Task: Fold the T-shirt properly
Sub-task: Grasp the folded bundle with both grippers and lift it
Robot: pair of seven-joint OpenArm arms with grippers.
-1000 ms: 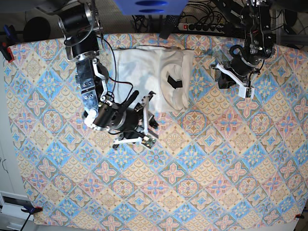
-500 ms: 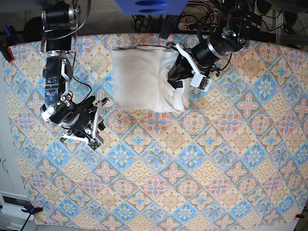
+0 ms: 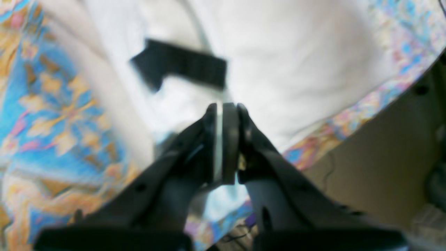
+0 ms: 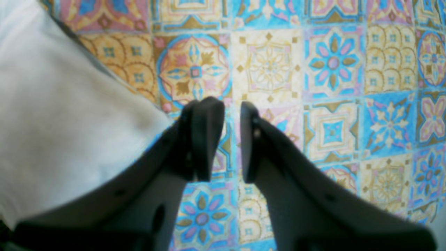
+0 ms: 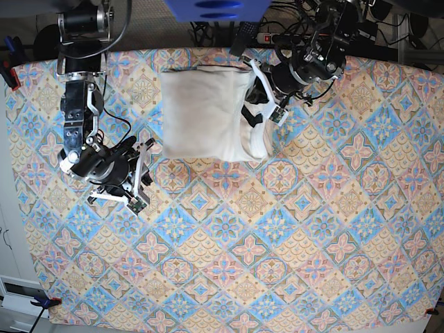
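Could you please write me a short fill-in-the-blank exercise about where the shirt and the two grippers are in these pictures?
1. The folded T-shirt shows its plain ____ side.
2. The left gripper hangs over the shirt with its jaws ____.
3. The right gripper hangs over the patterned ____, beside the shirt.
4. The print on the shirt is ____ in colour.

Missing words: white; shut; tablecloth; black

Count of things on the table

One T-shirt, folded, plain white side up, with one black print partly showing; two robot arms, each ending in one gripper, the left gripper and the right gripper; one patterned tablecloth; one power strip.
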